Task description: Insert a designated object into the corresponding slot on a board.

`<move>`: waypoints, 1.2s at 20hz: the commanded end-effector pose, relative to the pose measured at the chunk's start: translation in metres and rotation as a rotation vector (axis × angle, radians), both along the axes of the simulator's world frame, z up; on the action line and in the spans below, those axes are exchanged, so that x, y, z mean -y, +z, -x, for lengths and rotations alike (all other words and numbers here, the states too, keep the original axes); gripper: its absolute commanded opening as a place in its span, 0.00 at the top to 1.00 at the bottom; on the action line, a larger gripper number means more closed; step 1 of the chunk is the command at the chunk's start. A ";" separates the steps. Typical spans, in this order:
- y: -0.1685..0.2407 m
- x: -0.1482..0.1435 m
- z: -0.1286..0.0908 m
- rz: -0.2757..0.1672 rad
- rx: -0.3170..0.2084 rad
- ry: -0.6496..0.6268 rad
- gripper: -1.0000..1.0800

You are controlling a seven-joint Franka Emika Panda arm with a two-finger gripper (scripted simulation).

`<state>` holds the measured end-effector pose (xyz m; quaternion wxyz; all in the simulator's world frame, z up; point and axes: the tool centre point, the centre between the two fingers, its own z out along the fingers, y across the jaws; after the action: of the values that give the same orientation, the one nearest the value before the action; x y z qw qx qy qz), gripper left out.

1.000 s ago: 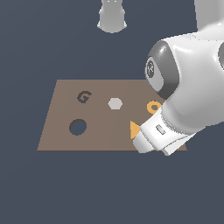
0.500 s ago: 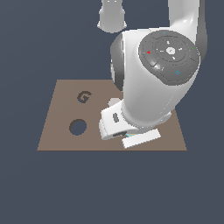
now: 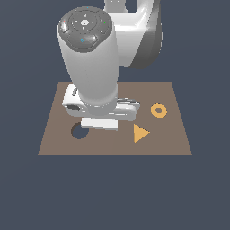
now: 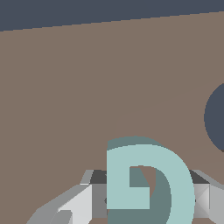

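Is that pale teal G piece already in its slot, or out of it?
Out. The teal G piece sits between the gripper fingers, above the board.

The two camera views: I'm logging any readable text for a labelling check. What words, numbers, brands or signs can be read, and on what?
No printed text, number or brand is readable in either view.
"G": only as a shape, the pale teal block held at the gripper, above the brown board.
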<state>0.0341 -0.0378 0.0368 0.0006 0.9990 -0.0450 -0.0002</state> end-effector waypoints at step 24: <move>0.003 0.077 0.097 0.000 0.000 -0.412 1.00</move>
<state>-0.0632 -0.1157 0.0400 0.0005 0.9685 -0.2490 -0.0008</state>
